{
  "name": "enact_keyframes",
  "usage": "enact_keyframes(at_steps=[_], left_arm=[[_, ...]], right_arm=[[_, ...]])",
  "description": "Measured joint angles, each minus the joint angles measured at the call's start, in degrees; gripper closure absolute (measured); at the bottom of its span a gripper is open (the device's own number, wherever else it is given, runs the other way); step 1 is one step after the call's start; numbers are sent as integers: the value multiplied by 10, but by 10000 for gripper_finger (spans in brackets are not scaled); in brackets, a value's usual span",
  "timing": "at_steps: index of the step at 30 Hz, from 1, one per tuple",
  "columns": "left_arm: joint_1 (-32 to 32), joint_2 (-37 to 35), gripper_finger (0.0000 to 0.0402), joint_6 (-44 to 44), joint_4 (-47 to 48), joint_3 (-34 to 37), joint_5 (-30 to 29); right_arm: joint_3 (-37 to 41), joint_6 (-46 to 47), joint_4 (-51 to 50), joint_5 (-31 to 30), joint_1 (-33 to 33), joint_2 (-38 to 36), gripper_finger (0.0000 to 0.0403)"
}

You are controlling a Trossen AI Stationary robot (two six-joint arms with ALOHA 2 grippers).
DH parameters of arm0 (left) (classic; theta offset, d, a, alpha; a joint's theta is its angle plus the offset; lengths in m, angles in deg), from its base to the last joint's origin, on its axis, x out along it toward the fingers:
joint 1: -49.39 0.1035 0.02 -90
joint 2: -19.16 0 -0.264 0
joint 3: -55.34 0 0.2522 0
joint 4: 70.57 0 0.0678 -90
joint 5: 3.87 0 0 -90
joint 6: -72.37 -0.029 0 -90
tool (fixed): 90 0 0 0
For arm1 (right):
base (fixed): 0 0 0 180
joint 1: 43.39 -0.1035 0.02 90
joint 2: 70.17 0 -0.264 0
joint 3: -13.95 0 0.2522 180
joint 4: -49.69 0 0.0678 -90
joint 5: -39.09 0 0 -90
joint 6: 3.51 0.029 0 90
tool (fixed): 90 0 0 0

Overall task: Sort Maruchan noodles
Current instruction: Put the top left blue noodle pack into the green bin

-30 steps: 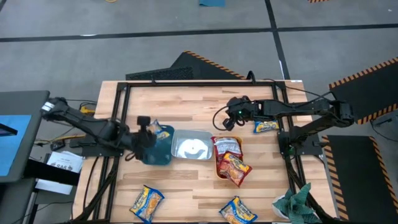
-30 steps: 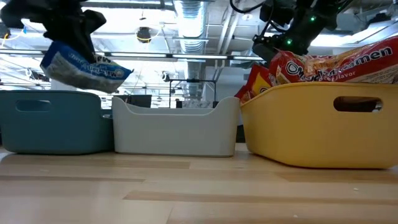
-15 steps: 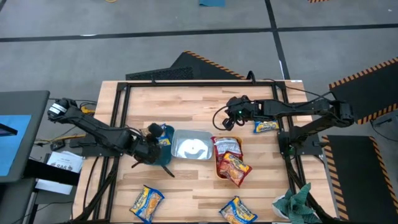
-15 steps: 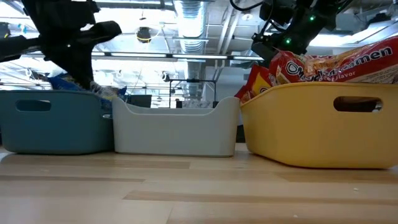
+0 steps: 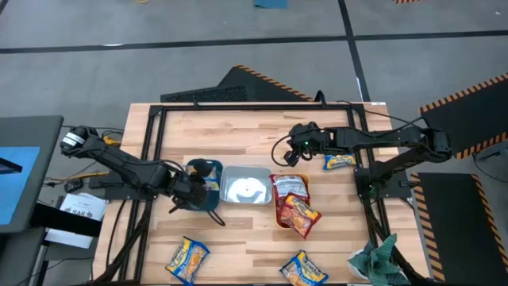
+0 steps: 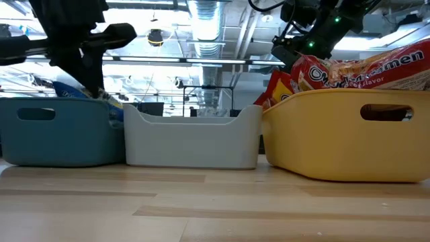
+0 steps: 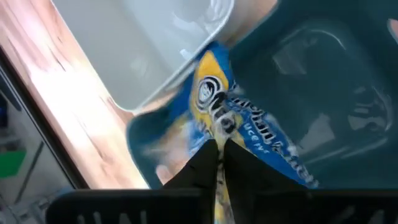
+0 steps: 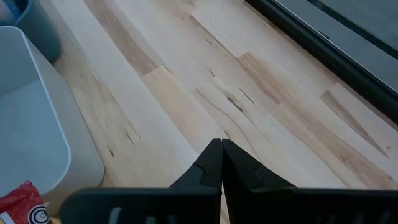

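Currently: left gripper (image 7: 217, 155) clamps a yellow-blue noodle packet (image 7: 233, 118) low inside the teal bin (image 7: 323, 81) — released crooked, it could hang on the rim. Right gripper (image 8: 221, 155) pinched closed, empty, beyond the bins.

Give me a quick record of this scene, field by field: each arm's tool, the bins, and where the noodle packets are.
left tool: shut on yellow-blue packet, held in the teal bin
right tool: shut, empty, over bare table behind the bins
clear bin: empty
yellow bin: holds red packets
loose yellow packets: one front left, one front centre, one near the right edge
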Motion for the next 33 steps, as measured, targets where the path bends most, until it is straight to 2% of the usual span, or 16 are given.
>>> enact_keyframes(at_steps=[3,8,14,18,20,22,25,27,30,33], left_arm=[[6,0,367,-28,-10,0,0],[8,0,316,-34,-22,0,-7],[-3,-2,253,59,-11,-7,-62],[-10,-3,233,197,20,-49,-51],[-10,-3,231,289,37,-74,-11],[-10,-3,230,374,45,-95,63],[-16,-3,230,506,24,-104,206],[-33,-3,230,589,9,-104,269],[-83,4,230,692,-6,-104,279],[-138,23,230,809,-7,-103,238]], right_arm=[[0,0,0,0,0,0,378],[0,0,0,0,0,0,378],[0,0,0,0,0,0,378],[0,-3,0,0,0,0,378],[0,-3,0,0,0,0,378],[0,-3,0,0,0,0,378],[0,-4,0,0,0,0,378],[0,-4,0,0,0,0,378],[0,-6,0,0,0,0,378],[0,-8,-1,0,0,0,378]])
